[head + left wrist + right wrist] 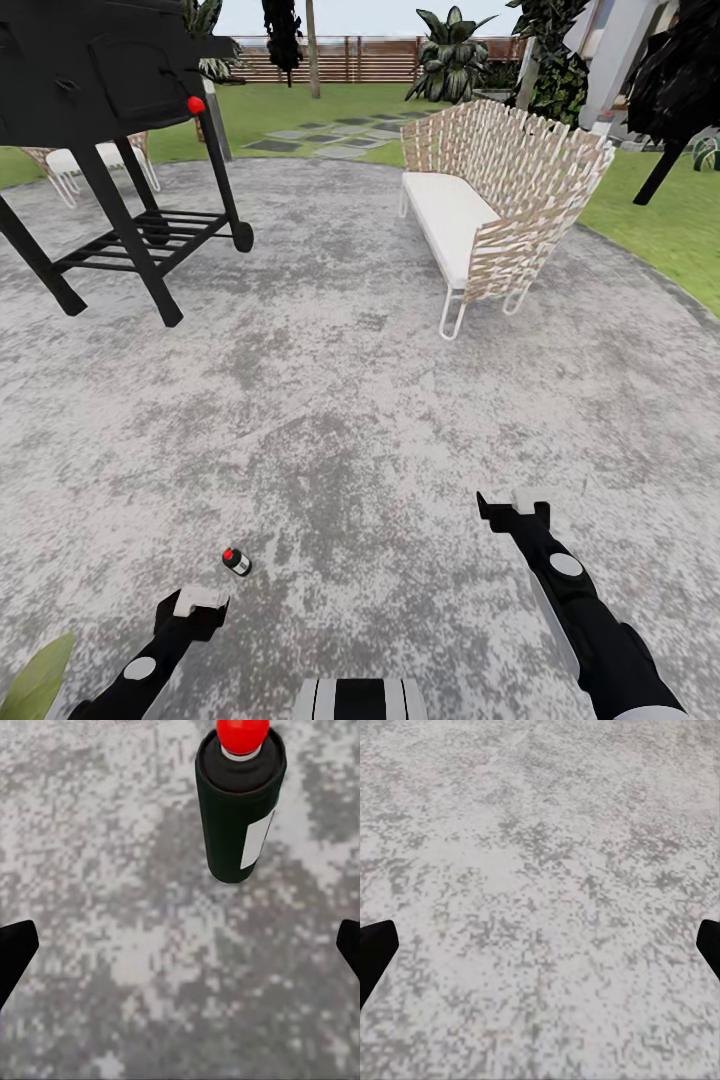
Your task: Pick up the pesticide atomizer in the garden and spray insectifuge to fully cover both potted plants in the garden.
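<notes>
Standing upright on the grey mottled patio (330,400) is the spray can (237,562): a small dark cylinder with a red cap and a pale label, just ahead of the left gripper (200,603) and a little to its right. From the left wrist camera the can (240,802) sits beyond the fingers, apart from them, red cap toward the camera's upper edge. Left gripper (180,945) fingers spread wide, dark tips at either frame edge, nothing between them but paving.

Right gripper (513,504) hangs over bare patio further forward on the robot's right side, well apart from the can. Its wrist camera shows the gripper (540,945) with fingers likewise spread wide, empty.

Surroundings, head camera: black grill (105,120) on legs with a lower rack at far left; woven bench (500,190) with a white cushion at right centre; lawn (650,220) beyond the patio edge; pale stepping stones (330,135) leading to a brown slatted fence (350,60); a broad-leaved plant (452,60) by the fence. Small potted rosettes cannot be made out.
</notes>
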Robot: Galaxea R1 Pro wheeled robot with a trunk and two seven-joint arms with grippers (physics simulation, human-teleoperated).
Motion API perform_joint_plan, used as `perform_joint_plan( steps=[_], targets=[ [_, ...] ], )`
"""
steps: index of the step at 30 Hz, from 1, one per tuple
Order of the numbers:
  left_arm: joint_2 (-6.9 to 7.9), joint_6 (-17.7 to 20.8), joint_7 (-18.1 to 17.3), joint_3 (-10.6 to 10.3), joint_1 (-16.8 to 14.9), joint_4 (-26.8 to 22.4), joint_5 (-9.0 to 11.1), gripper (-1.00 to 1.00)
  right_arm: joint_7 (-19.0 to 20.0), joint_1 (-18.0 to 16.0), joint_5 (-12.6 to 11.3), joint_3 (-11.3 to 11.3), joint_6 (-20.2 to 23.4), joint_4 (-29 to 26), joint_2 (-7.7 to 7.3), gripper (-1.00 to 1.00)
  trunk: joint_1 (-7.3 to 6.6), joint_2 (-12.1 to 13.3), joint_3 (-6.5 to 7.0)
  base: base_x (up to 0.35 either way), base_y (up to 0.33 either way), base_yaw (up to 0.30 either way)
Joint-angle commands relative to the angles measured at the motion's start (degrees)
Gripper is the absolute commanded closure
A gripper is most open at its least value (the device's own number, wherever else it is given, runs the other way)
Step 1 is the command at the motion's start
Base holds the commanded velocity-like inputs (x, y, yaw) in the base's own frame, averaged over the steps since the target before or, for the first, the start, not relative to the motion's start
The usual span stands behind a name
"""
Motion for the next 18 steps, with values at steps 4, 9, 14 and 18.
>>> perform_joint_plan(
  steps=[4,9,14,18],
  targets=[
    [-0.03,-0.23,-0.35,0.48,-0.03,0.04,-0.42,-1.00,-0.02,-0.01,0.03,-0.05,0.33,-0.09,-0.07,-1.00,-0.01,-0.01,-0.04,0.010,0.000,0.000],
    [-0.03,-0.23,-0.35,0.48,-0.03,0.07,-0.45,-1.00,-0.02,-0.01,0.03,-0.06,0.33,-0.11,-0.08,-1.00,-0.01,-0.01,-0.04,0.005,0.000,0.000],
    [-0.10,-0.24,-0.35,0.47,-0.03,0.07,-0.50,-1.00,-0.02,-0.01,0.03,-0.05,0.33,-0.39,-0.08,-1.00,-0.01,-0.01,-0.04,0.115,0.000,0.000],
    [-0.11,-0.24,-0.35,0.45,-0.03,0.05,-0.57,-1.00,-0.02,-0.01,0.04,-0.01,0.33,-0.50,-0.08,-1.00,-0.01,-0.01,-0.04,0.040,0.000,0.000]
  ],
)
